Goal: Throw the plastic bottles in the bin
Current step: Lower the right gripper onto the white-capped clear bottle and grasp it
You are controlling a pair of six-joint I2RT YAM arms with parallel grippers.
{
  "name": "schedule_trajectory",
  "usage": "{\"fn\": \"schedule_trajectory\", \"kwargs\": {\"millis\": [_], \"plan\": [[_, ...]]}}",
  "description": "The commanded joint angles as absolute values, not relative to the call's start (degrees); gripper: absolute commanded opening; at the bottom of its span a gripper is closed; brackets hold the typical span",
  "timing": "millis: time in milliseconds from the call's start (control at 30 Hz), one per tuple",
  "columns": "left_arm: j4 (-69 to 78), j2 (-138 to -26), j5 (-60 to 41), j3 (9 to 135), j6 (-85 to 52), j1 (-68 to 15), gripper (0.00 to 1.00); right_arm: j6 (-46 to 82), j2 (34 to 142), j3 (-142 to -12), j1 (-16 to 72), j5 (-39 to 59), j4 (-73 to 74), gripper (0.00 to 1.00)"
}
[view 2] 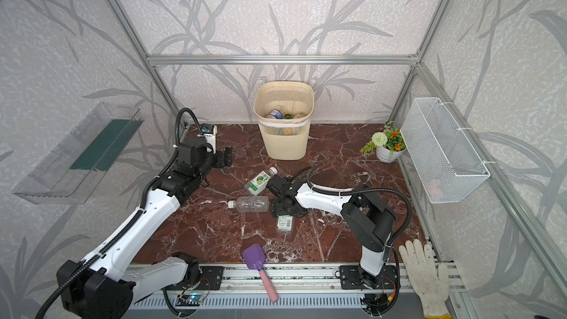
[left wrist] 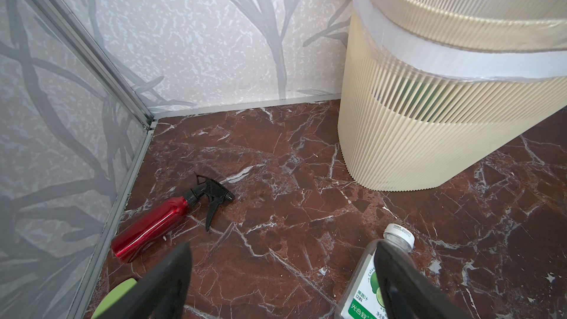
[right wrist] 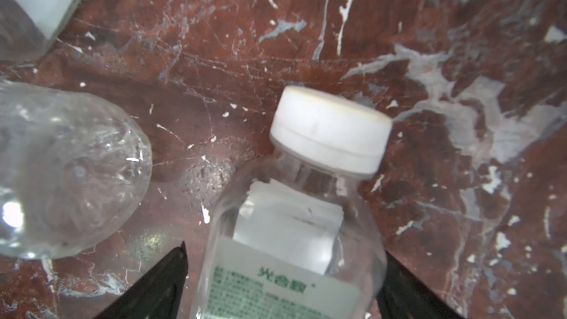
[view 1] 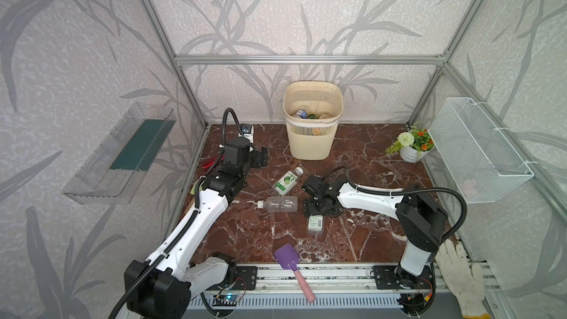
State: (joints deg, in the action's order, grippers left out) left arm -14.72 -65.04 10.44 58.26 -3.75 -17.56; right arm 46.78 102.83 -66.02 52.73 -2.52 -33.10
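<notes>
**Plastic bottles (view 1: 287,181): three loose on the surface (view 1: 368,154), one about to be gripped**

Three lay on their sides near the middle of the marble surface: a lime-labelled bottle (view 2: 260,181), a bare clear bottle (view 1: 277,204) and a white-labelled bottle (right wrist: 288,240). More sat inside the bin (view 1: 310,145), which stood upright at the back of the surface, well apart from the three.

Right end effector (right wrist: 285,250): spread, low over the white-labelled bottle, with one finger on each side of its body just under the shoulder. Nothing was pinched. One of the fingers (right wrist: 159,283) stood clear of the bottle wall. The other was just beside it or touching; could not tell which.

Left end effector (left wrist: 283,245): spread and empty, hovering near the lime-labelled bottle and facing the bin.

Judged step: closing on the white-labelled bottle. Notes for doing it well:
- The bottle sat off-centre between the jaws, so a plain close would probably shove it sideways first. Better to centre, then close.
- The wall looked thin. Grip near the shoulder, where it should be stiffer, and squeeze only until it stops slipping.
- The bare clear bottle's base lay just beside the free finger. A nudge could set it rolling.
- Lift straight up before swinging toward the bin, and let go only above the rim.
</notes>
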Motion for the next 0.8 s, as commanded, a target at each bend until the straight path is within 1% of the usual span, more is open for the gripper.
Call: {"fn": "schedule_trajectory", "kwargs": {"millis": [0, 133, 267, 400, 500, 767], "plan": [[-15.2, -65.4, 10.3, 59.8, -4.3, -17.6, 0.92, 48.7, 102.6, -66.6, 52.8, -3.8, -35.8, 0.89], [-15.1, -65.5, 10.9, 59.7, -4.2, -17.6, 0.92, 49.3, 102.2, -66.2, 52.8, -4.6, -36.2, 0.77], [-15.1, -65.4, 10.7, 59.7, -4.2, -17.6, 0.92, 49.7, 102.7, -66.2, 52.7, -5.2, -36.6, 0.7], [-15.3, -65.5, 10.6, 59.8, -4.2, -17.6, 0.92, 49.9, 103.5, -67.9, 52.3, -6.1, -39.4, 0.68], [-15.1, -65.2, 10.8, 59.6, -4.2, -17.6, 0.92, 49.7, 102.5, -67.2, 51.1, -6.2, -38.6, 0.66], [-15.1, -65.4, 10.5, 59.5, -4.5, -17.6, 0.92, 43.5, 94.1, -66.3, 45.4, -8.0, -32.3, 0.62]]}}
